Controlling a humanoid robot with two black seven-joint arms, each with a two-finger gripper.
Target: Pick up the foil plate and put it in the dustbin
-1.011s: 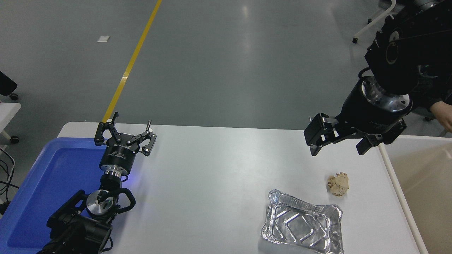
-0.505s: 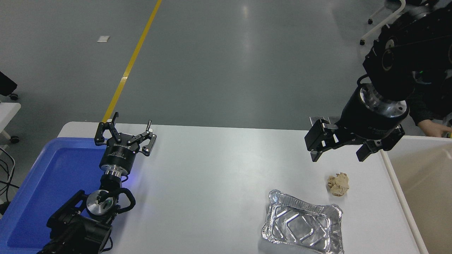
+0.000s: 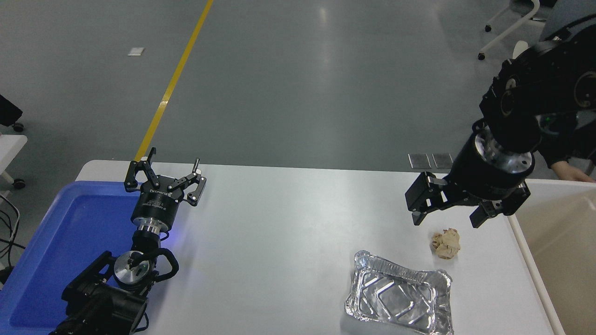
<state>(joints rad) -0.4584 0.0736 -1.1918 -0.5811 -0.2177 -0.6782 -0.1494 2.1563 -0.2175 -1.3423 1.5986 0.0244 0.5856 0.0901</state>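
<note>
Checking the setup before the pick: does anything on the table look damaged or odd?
The foil plate sits skewed to the table's edges, its rim crinkled and dented, but upright and empty. A crumpled paper ball lies just beyond it. Nothing spilled.

Even overhead light, bright and sharp; soft glare streaks the grey floor (image 3: 326, 70), and faint shadows lie on the white table (image 3: 288, 242).

paper ball (image 3: 446, 243) just beside foil plate (image 3: 399, 294)
</note>
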